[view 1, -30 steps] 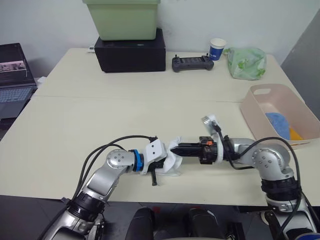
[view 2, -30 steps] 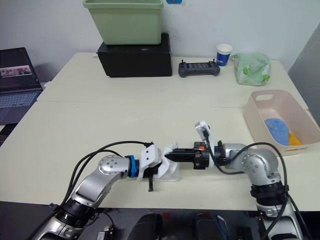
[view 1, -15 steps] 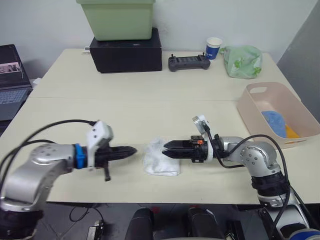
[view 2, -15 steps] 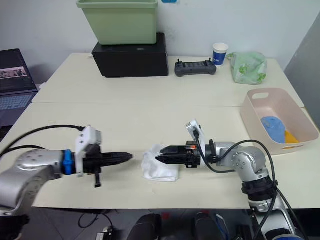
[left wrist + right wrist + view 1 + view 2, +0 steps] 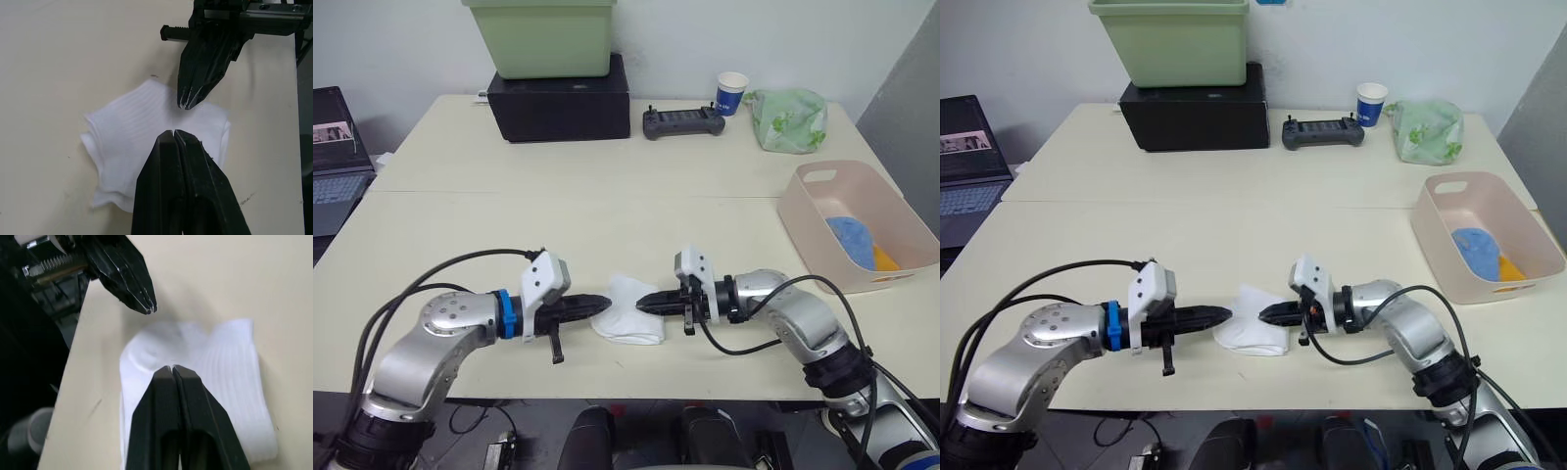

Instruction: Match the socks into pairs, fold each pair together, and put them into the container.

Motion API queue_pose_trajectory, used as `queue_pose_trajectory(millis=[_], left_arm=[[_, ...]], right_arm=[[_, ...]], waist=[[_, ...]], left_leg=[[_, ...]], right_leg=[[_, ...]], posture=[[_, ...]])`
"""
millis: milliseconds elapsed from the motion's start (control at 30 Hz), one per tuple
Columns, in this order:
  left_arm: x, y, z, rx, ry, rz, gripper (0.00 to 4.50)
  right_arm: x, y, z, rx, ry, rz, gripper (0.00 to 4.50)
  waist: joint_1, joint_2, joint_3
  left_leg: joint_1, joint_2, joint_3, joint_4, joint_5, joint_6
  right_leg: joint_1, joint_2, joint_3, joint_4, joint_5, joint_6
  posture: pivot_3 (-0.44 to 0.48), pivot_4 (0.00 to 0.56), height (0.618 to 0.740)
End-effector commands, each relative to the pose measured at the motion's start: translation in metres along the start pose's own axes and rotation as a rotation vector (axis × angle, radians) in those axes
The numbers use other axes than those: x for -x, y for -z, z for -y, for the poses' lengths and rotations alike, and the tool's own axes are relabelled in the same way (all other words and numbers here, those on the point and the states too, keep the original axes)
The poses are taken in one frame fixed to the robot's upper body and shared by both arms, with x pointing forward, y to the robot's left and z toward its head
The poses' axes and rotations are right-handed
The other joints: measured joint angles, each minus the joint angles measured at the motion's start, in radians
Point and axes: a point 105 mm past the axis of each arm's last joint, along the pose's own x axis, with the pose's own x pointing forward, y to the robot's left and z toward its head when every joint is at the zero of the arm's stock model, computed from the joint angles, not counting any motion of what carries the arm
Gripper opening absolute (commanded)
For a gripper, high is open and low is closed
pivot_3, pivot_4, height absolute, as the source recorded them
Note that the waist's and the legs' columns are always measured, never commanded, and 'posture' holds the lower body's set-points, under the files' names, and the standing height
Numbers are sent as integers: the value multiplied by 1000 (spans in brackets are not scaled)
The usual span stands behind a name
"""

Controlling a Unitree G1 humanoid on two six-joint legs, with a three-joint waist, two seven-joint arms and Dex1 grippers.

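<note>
A folded white pair of socks [image 5: 628, 315] lies flat near the table's front edge. My left gripper [image 5: 606, 300] is shut, and its tip is over the pair's left edge. From the other side my right gripper [image 5: 639, 304] points in, also shut, with its tip over the pair's right part. In the left wrist view the two shut tips [image 5: 174, 132] [image 5: 189, 104] face each other a short gap apart above the white fabric [image 5: 124, 142]. Neither holds anything. The pink container [image 5: 796, 217] stands at the right, with a light blue sock [image 5: 854, 240] and an orange sock [image 5: 889, 258] inside.
At the back stands a light green bin [image 5: 540, 37] on a black box [image 5: 560, 98]. Beside them are a black controller [image 5: 682, 122], a paper cup [image 5: 732, 93] and a pale green bag [image 5: 790, 120]. A laptop [image 5: 328, 147] sits at the far left.
My left gripper pulled away to the left, then came back right to the white pair's left edge. The right gripper came down to the pair, shut. The pair now lies flatter.
</note>
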Motion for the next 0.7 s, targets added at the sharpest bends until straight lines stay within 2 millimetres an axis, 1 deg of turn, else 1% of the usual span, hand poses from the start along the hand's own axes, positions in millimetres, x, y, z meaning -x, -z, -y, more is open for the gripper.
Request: queue_pose_trajectory(millis=[33,100,167,233,267,367,433,467,533,567,633,700], left_arm=[[-6,19,-1,-84,-6,-90,0],[-3,40,-6,-100,-28,-168,0],[0,47,-8,-96,-38,-183,0],[0,49,-10,-94,-41,-181,0],[0,50,-10,-94,-42,-180,0],[-1,50,-10,-89,-41,-173,0],[-1,50,-10,-88,-42,-170,0],[-1,50,-10,-85,-42,-167,0],[2,47,-9,-78,-36,-155,0],[3,45,-9,-75,-33,-150,0],[8,39,-6,-53,-17,-135,0],[22,31,-6,-30,-7,-134,0]], right_arm=[[2,15,-2,61,-17,-53,51],[16,29,-5,59,-32,-115,51],[26,34,-7,56,-35,-148,51],[34,34,-8,46,-30,-161,51],[38,31,-10,35,-35,-149,51],[45,13,-11,-48,-17,-53,51],[50,5,-6,-137,35,-5,51],[52,4,-2,-176,69,1,51],[57,6,4,-257,129,1,414],[58,6,6,-281,150,-1,675],[58,6,8,-321,170,-1,1361],[59,9,10,-390,204,-19,2074]], waist=[[3,0,0],[6,0,0],[6,0,0],[8,0,0],[8,0,0],[7,0,0],[7,0,0],[7,0,0],[7,0,0],[7,0,0],[7,0,0],[4,0,0]], left_leg=[[0,0,0,0,0,0],[1,-1,0,0,0,0],[0,-2,1,0,0,0],[1,-2,1,0,0,0],[1,-2,1,0,0,0],[1,-2,1,0,0,0],[1,-2,0,0,0,0],[1,-2,0,0,0,0],[1,-2,0,0,0,0],[1,-2,0,0,0,0],[1,-2,0,0,0,0],[0,-1,0,0,0,0]], right_leg=[[0,0,0,0,0,0],[1,0,0,0,0,0],[1,-1,1,-1,0,0],[2,-2,0,-1,0,0],[2,-3,0,-1,0,0],[2,-3,0,-1,0,0],[2,-2,0,-1,0,0],[2,-2,0,-1,0,0],[2,-2,0,-1,0,0],[2,-2,0,-1,0,0],[2,-2,0,-1,0,0],[1,-2,0,-1,0,0]], posture=[[0,150,740],[0,150,740],[0,150,740],[0,150,740],[0,150,740],[0,150,740],[0,150,740],[0,150,740],[0,150,740],[0,150,740],[0,150,740],[0,150,740]])
